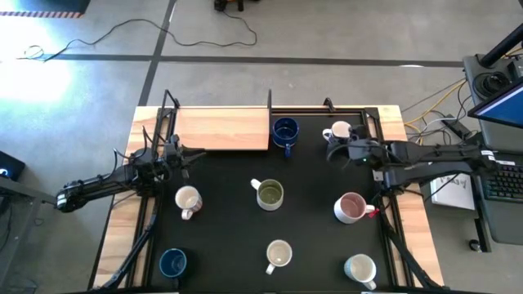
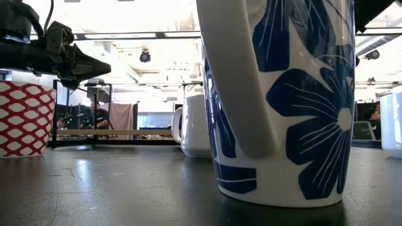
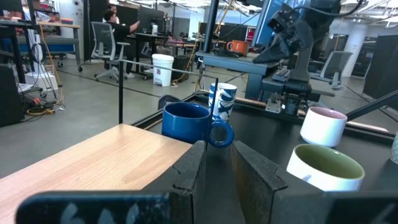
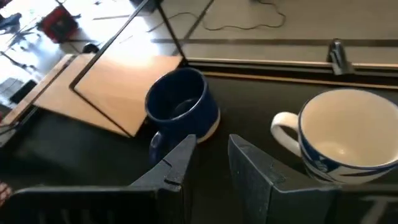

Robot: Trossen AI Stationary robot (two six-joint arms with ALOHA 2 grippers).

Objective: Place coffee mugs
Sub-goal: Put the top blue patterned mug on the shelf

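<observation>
Several coffee mugs stand upright on the black mat [image 1: 229,237]. At the far edge are a dark blue mug [image 1: 285,131] and a white mug with blue print [image 1: 339,131]. An olive-inside mug [image 1: 269,194], a pink mug [image 1: 350,207] and a red-patterned mug [image 1: 187,199] stand mid-table. My right gripper [image 1: 331,153] hovers open, tilted down, just near of the two far mugs [image 4: 180,102] [image 4: 348,137], with nothing between its fingers [image 4: 177,162]. My left gripper [image 1: 186,153] [image 3: 217,165] waits level at the left, fingers apart and empty.
A wooden board [image 1: 222,129] lies at the far left, inside a black metal frame [image 1: 327,108]. Along the near edge stand a dark blue mug [image 1: 172,262], a cream mug [image 1: 279,255] and a white mug [image 1: 360,267]. A laptop [image 1: 507,175] sits off the table's right side.
</observation>
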